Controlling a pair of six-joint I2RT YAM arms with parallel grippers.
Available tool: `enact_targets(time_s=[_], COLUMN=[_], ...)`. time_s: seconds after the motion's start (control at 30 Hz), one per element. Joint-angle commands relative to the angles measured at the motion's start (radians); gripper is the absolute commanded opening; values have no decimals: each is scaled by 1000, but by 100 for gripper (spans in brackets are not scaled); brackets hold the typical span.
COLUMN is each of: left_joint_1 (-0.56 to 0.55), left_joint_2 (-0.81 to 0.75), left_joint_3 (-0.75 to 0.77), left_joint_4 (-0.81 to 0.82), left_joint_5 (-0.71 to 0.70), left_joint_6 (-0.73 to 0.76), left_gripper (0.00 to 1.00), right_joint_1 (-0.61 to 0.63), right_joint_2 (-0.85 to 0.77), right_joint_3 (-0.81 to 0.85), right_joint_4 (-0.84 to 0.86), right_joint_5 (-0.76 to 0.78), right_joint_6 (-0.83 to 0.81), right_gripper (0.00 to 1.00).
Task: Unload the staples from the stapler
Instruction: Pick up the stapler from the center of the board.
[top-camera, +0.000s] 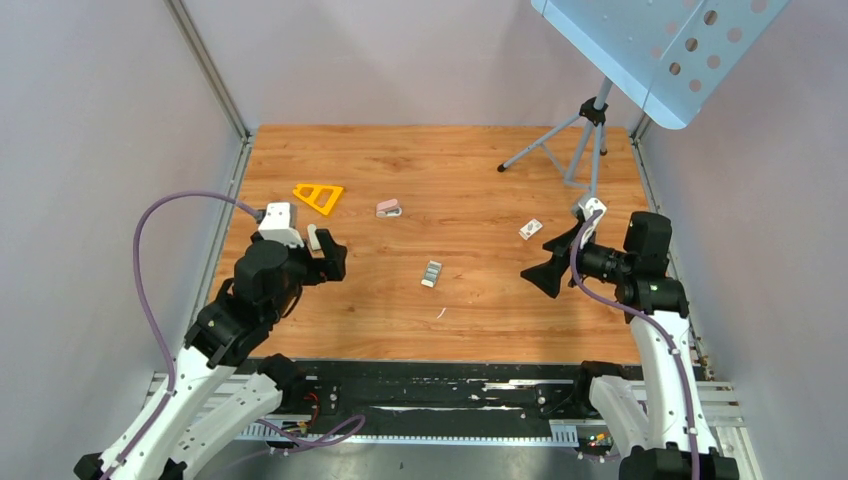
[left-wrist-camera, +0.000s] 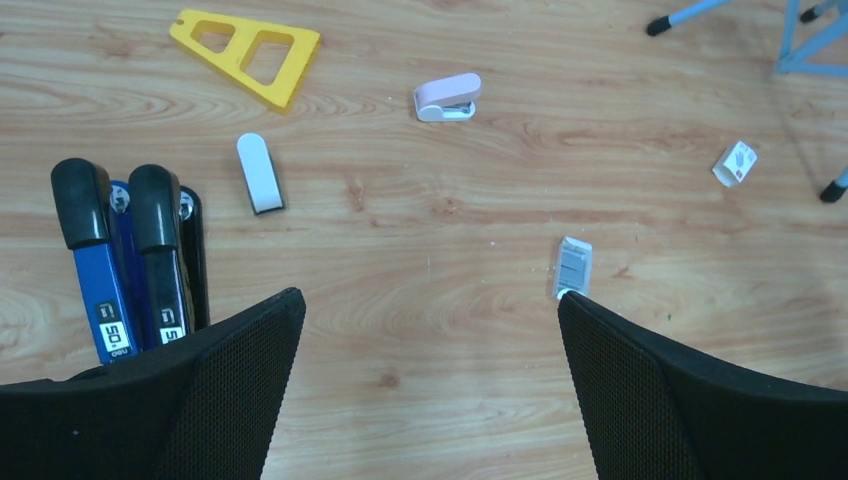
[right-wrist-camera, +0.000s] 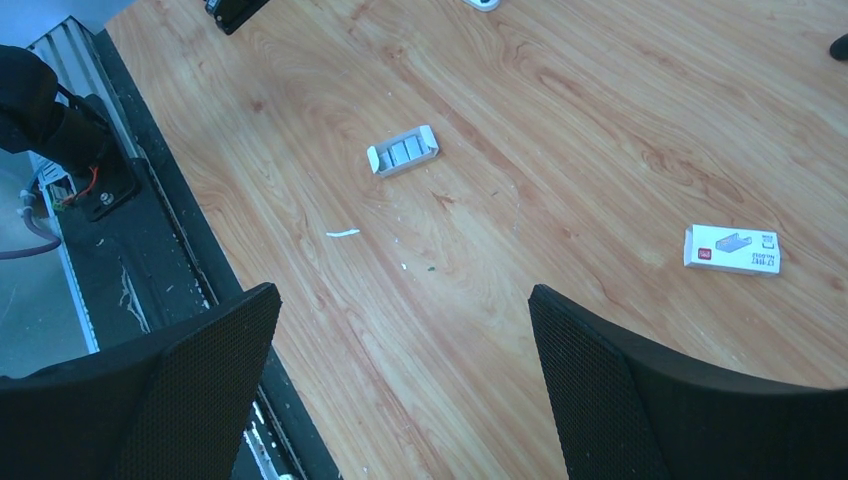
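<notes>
The stapler (left-wrist-camera: 193, 260) lies on the counter (left-wrist-camera: 420, 400) just left of the left jaws, its long axis roughly along their reach, so these are far nearer than the right jaws; both pairs hang spread and empty.

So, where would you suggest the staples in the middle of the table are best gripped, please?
Grip the staples across their short width, the right arm's fingers on the two long edges, coming straight down from above. They lie flat and low on the table, a small oblong with nothing close beside, so a sideways approach would probably just push them along.
</notes>
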Motion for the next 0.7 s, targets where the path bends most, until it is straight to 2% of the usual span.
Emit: enact_targets(time_s=[0.0,0.07,0.13,0.27,0.33,0.43,0.6,0.67], left_joint_1=[-5,4,55,329,433,454,454,454], left_joint_2=[5,47,93,157,195,272,459,514], left_joint_3=[-40,-36,-39,-181,-224,-179,-25,15], left_joint_4=[38,20,37,289,407,378,172,137], left_joint_5=[-88,-93,-18,396,507,480,288,234], left_joint_6=[-91,-115,-138,-287,-348,-311,-144,-81], left_gripper=[100,100,100,100,100,100,100,100], right_joint_1=[11,10,10,10,10,10,10,12], right_joint_2=[-9,-7,-3,6,11,12,33,46], right_joint_3=[-36,-50,-65,-95,-97,-106,-136,-138], right_joint_4=[25,42,62,110,115,114,104,91], right_joint_5=[6,1,-7,-10,-6,20,68,85], right_joint_6=[-30,-35,-43,-50,-62,-77,-98,-114], right_gripper=[100,100,100,100,100,100,100,100])
